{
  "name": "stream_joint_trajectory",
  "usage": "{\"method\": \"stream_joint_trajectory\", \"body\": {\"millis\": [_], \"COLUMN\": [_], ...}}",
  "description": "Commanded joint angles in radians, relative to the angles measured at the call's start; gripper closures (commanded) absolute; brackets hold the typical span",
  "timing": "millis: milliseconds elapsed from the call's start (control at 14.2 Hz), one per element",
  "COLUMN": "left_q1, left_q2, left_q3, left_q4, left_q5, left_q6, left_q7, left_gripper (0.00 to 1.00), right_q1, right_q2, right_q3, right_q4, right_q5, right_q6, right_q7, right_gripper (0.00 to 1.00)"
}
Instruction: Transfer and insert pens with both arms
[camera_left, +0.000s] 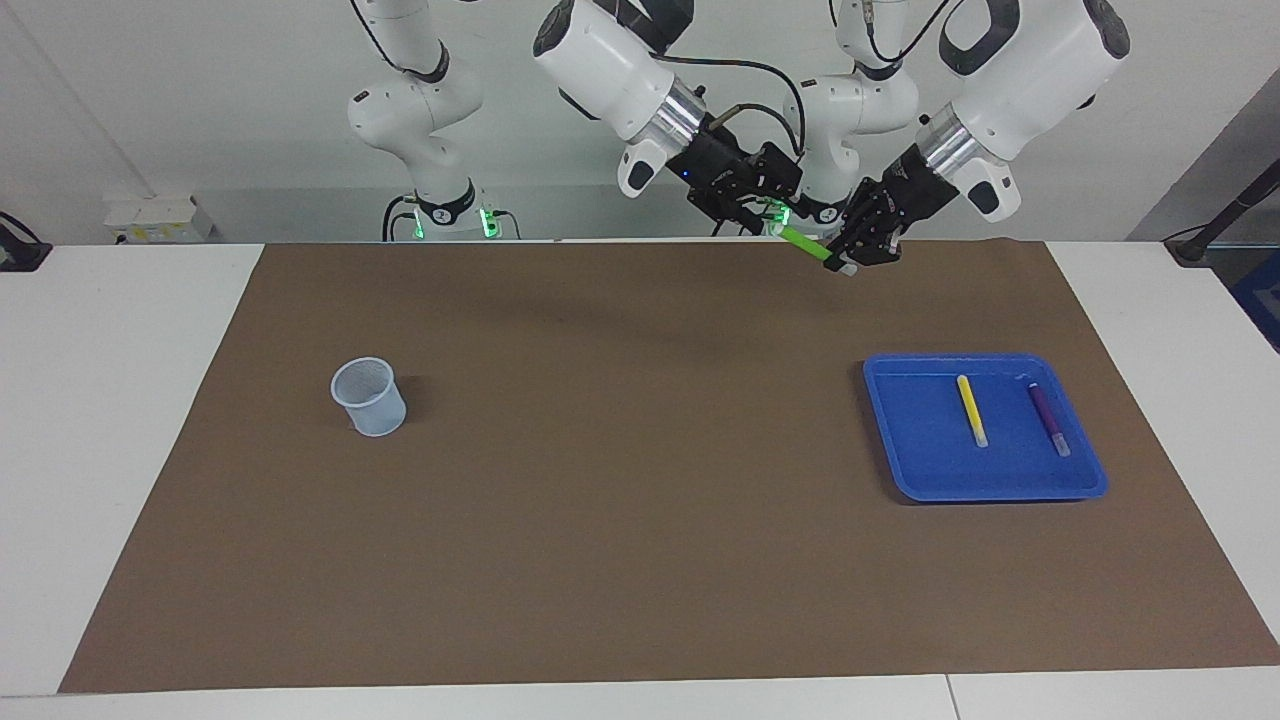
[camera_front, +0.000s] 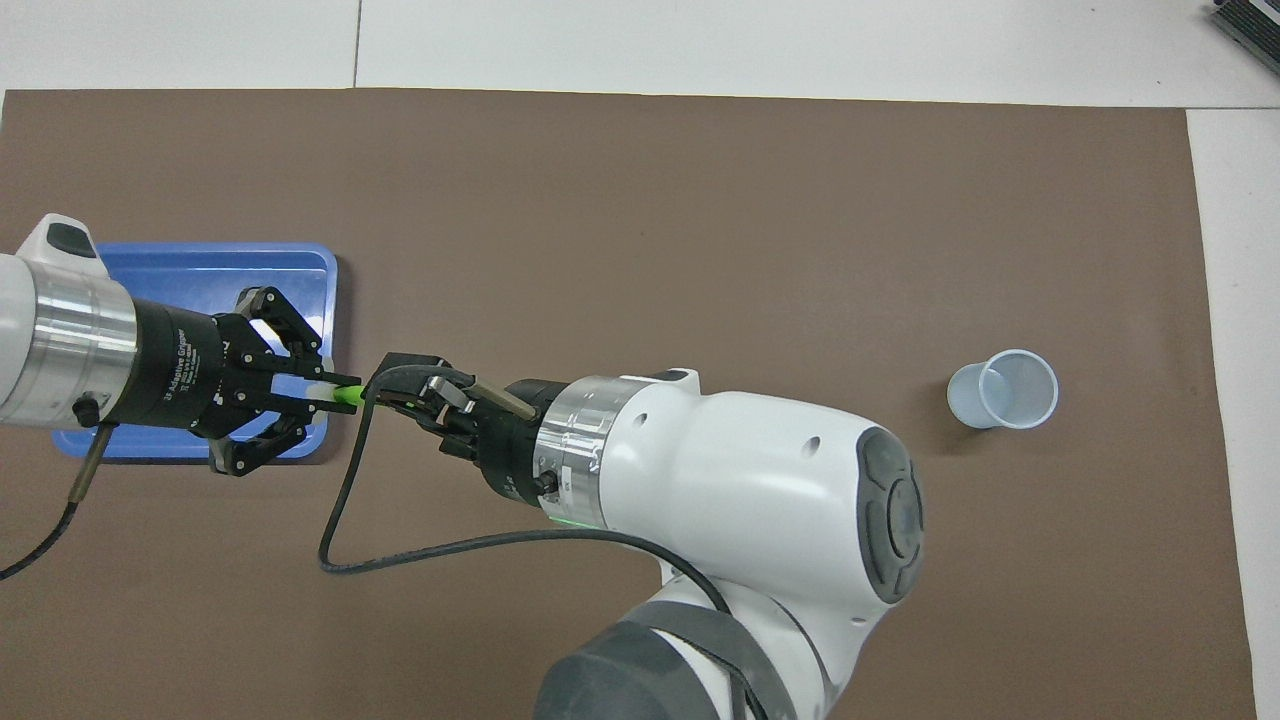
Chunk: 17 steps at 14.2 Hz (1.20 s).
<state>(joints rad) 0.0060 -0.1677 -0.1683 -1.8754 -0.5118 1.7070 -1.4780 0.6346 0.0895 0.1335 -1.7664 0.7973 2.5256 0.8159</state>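
Facing view: left gripper (camera_left: 846, 262) pinched the green pen (camera_left: 806, 246) by its pale end, up over the mat's edge nearest the robots. Pen's free end pointed straight at the right gripper (camera_left: 762, 205), fingers around it; closed or not, couldn't tell.

Overhead view: pen (camera_front: 348, 394) slanted up toward the right gripper. Cup (camera_front: 1002, 389) stood well apart, toward the right arm's end.

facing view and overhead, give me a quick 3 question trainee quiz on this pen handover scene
1. Which pen does the left gripper hold up in the air?
2. True or false: the yellow pen and purple pen lie in the blue tray.
3. Where does the cup stand: toward the A) left or B) right arm's end of the table?

Key: 1. green pen; 2. true; 3. B
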Motion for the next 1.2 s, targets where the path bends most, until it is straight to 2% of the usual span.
{"method": "stream_joint_trajectory", "body": {"millis": [0,141,562,633,1125], "left_q1": [0.002,0.002,0.002,0.002,0.002], "left_q2": [-0.035,-0.036,-0.039,-0.039,-0.039], "left_q3": [0.004,0.004,0.004,0.004,0.004], "left_q4": [-0.039,-0.039,-0.039,-0.039,-0.042], "left_q5": [-0.02,-0.022,-0.024,-0.031,-0.037], "left_q6": [0.019,0.019,0.019,0.019,0.02], "left_q7": [-0.01,-0.01,-0.012,-0.012,-0.012], "left_gripper": [1.0,1.0,1.0,1.0,1.0], "right_q1": [0.013,0.014,0.03,0.03,0.028], "right_q2": [0.012,0.013,0.035,0.035,0.036], "right_q3": [-0.003,-0.003,-0.002,-0.003,-0.002], "right_q4": [-0.002,-0.002,-0.002,-0.002,0.001], "right_q5": [0.022,0.023,0.023,0.022,0.023], "right_q6": [0.061,0.065,0.107,0.107,0.108], "right_q7": [-0.006,-0.004,-0.003,-0.004,-0.012], "right_gripper": [0.34,0.47,0.49,0.52,0.94]}}
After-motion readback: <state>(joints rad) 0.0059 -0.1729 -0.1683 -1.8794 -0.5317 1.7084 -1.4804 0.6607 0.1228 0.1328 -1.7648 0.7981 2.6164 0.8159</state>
